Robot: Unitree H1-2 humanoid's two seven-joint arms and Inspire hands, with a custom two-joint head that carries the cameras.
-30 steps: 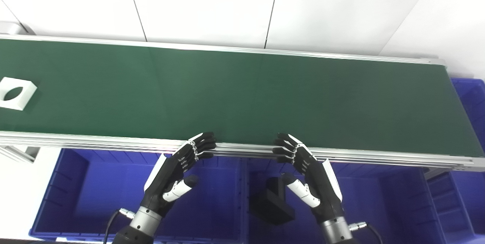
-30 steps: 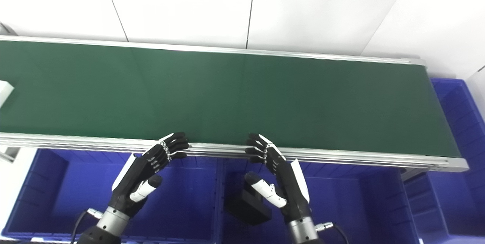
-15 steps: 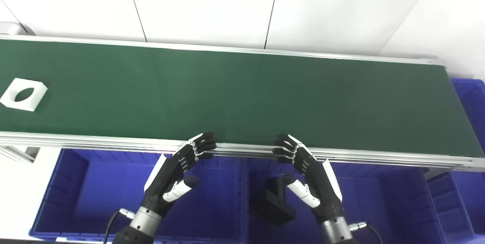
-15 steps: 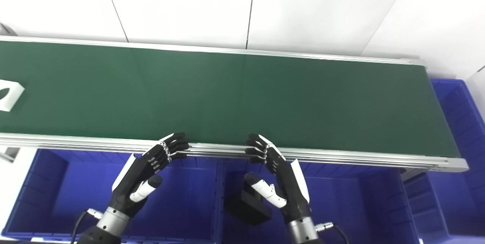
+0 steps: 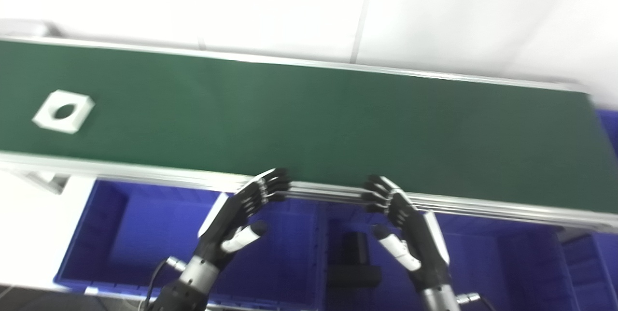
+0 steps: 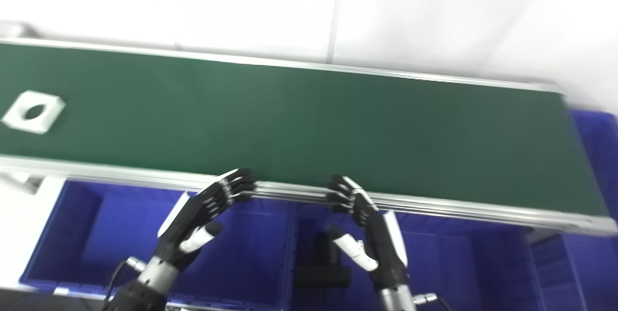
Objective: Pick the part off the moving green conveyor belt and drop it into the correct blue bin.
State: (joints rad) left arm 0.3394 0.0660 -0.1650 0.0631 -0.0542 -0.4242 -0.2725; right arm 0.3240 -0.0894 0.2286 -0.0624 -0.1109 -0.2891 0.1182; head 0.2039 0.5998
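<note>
Left eye view: a white square plastic part with a round hole [image 5: 63,111] lies flat on the green conveyor belt [image 5: 314,122], near its left end and toward the front edge. The left robot hand [image 5: 240,218] and right robot hand [image 5: 410,233] hover spread and empty, fingertips at the belt's aluminium front rail [image 5: 145,172].

Right eye view: blue plastic bins [image 6: 72,233] sit below the rail. A black block [image 6: 324,266] rests in the middle bin, beside the right robot hand.

head cameras side by side, looking down on belt [image 5: 338,108], shared.
</note>
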